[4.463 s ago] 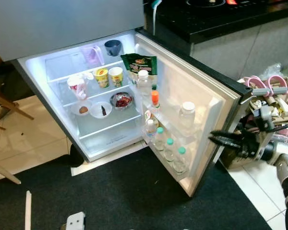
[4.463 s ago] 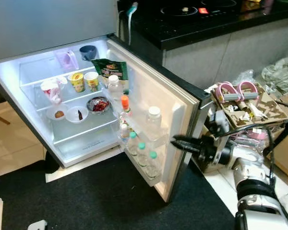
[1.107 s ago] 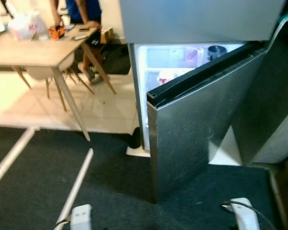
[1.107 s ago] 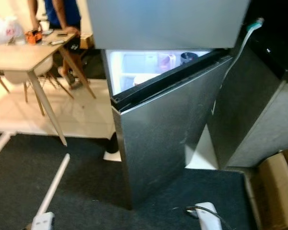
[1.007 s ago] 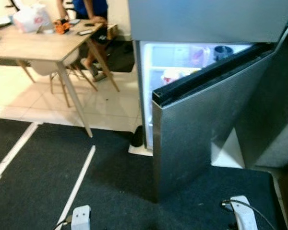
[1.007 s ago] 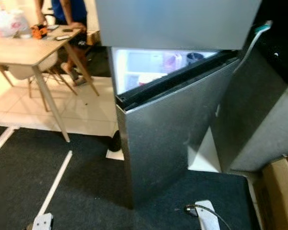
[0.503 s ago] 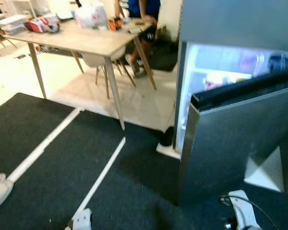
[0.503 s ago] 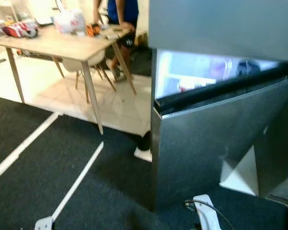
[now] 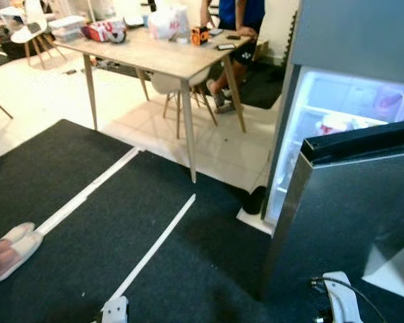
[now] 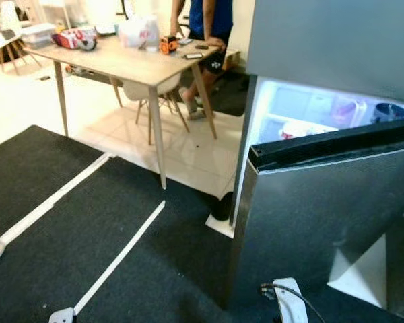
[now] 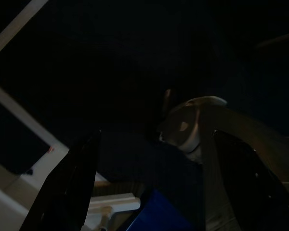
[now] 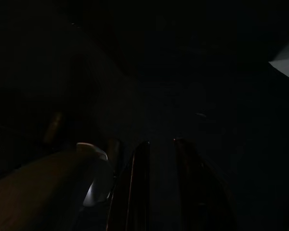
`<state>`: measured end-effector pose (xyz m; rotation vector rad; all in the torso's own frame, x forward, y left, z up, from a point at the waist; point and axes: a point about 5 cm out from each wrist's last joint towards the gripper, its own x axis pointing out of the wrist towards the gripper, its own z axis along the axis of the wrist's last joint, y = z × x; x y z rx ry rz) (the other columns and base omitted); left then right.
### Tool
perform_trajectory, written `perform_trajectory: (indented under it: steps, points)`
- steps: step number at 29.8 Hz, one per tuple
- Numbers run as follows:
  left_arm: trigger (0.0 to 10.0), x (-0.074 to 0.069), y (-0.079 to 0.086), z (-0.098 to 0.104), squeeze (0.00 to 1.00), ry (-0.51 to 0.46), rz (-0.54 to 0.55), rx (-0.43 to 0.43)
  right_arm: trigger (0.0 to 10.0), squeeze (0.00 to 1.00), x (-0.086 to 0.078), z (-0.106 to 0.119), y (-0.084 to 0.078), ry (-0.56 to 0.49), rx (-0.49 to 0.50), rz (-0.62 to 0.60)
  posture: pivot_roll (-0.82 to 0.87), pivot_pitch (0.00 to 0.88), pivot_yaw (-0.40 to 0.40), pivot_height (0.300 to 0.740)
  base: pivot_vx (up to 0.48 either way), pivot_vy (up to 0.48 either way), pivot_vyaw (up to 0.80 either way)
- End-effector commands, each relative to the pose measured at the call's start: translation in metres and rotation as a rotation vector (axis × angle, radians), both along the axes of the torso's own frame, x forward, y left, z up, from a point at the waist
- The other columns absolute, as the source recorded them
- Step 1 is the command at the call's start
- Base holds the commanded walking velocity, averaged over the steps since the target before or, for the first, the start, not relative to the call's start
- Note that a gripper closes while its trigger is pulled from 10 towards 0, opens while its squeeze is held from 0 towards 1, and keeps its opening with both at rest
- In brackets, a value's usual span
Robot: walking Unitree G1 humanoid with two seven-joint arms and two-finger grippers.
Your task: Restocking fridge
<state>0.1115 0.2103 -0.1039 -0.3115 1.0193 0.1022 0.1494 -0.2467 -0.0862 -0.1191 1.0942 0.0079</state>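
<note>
The fridge (image 10: 310, 60) stands at the right, its lower door (image 10: 323, 215) swung partly open so the lit shelves (image 9: 343, 108) show in the gap above the door's top edge, with a dark cup (image 10: 390, 111) and a pale pink container (image 9: 388, 102) inside. Both arms hang in shadow: the left gripper (image 11: 149, 178) has its two fingers spread wide apart with nothing between them, while the right gripper (image 12: 156, 187) has its fingers drawn close together, empty. A black mat (image 9: 87, 215) with white strips lies on the floor. Farther back a wooden table (image 10: 114, 64) carries bags and small things, and a person in a blue top (image 10: 212, 17) stands behind it
</note>
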Motion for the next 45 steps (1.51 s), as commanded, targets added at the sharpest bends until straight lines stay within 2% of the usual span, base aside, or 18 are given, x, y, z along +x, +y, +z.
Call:
perform_trajectory:
  steps: [1,11,16,21,23,27,30,32,33,34,35,38,39,41,43,45]
  points:
    - [10.0,0.000,0.004,0.001,0.00,-0.001,0.008,0.006,10.0,0.00,0.000,-0.001,0.002,-0.010,0.015,-0.028,-0.03,0.000,0.028,0.740,0.352,0.000,0.00]
    - [10.0,0.000,0.004,0.000,0.00,0.002,0.025,0.013,10.0,0.00,-0.002,-0.001,0.001,-0.007,0.012,-0.045,-0.03,0.000,0.030,0.740,0.237,0.000,0.00]
    - [10.0,-0.002,0.001,0.000,0.00,0.013,-0.036,0.002,10.0,0.00,-0.003,-0.002,0.002,-0.014,0.024,-0.056,-0.03,0.000,0.031,0.740,0.000,-0.272,0.00]
    - [10.0,-0.002,0.002,0.000,0.00,0.014,-0.022,0.005,10.0,0.00,-0.003,-0.002,0.002,-0.017,0.026,-0.060,-0.03,0.000,0.033,0.740,0.000,-0.454,0.00]
    - [10.0,-0.002,0.003,0.000,0.00,0.014,0.012,0.004,10.0,0.00,-0.002,-0.001,0.002,-0.022,0.026,-0.062,-0.03,0.000,0.033,0.740,0.000,0.000,0.00]
    - [10.0,-0.002,0.003,0.000,0.00,0.015,0.013,0.012,10.0,0.00,0.003,0.001,0.000,-0.050,0.019,-0.084,-0.03,0.000,0.033,0.740,0.000,0.000,0.00]
    - [10.0,-0.002,0.003,0.000,0.00,0.013,0.016,0.009,10.0,0.00,0.029,0.013,0.004,-0.170,0.143,-0.112,-0.04,0.000,0.036,0.740,0.000,0.000,0.00]
    - [10.0,-0.002,0.003,0.000,0.00,0.015,0.010,0.006,10.0,0.00,0.043,0.020,0.016,-0.219,0.239,-0.038,-0.04,0.000,0.036,0.740,0.000,0.000,0.00]
    - [10.0,-0.002,0.003,0.000,0.00,0.015,0.010,0.006,10.0,0.00,0.043,0.020,0.016,-0.219,0.239,-0.038,-0.04,0.000,0.036,0.740,0.000,0.000,0.00]
    - [10.0,-0.002,0.002,0.000,0.00,0.014,0.004,0.001,10.0,0.00,0.061,0.030,0.029,-0.284,0.339,0.053,-0.04,0.000,0.036,0.740,0.000,0.000,0.00]
    - [10.0,-0.002,0.002,0.000,0.00,0.014,0.004,0.001,10.0,0.00,0.061,0.030,0.029,-0.284,0.339,0.053,-0.04,0.000,0.036,0.740,0.000,0.000,0.00]
    - [10.0,-0.002,0.002,0.000,0.00,0.011,0.005,-0.002,10.0,0.00,0.085,0.047,0.040,-0.373,0.442,0.147,-0.04,0.000,0.037,0.740,0.000,0.000,0.00]
    - [10.0,-0.002,0.002,0.000,0.00,0.011,0.005,-0.002,10.0,0.00,0.085,0.047,0.040,-0.373,0.442,0.147,-0.04,0.000,0.037,0.740,0.000,0.000,0.00]
    - [10.0,-0.002,0.002,0.000,0.00,0.010,0.006,-0.003,10.0,0.00,0.105,0.064,0.049,-0.437,0.505,0.257,-0.04,0.000,0.038,0.740,0.000,0.000,0.00]
    - [10.0,-0.002,0.002,0.000,0.00,0.009,0.006,-0.004,10.0,0.00,0.110,0.069,0.051,-0.452,0.519,0.300,-0.04,0.000,0.038,0.740,0.000,0.000,0.00]
    - [10.0,-0.002,0.002,0.000,0.00,0.009,0.006,-0.006,10.0,0.00,0.121,0.082,0.058,-0.480,0.539,0.411,-0.04,0.000,0.036,0.740,0.000,0.000,0.00]
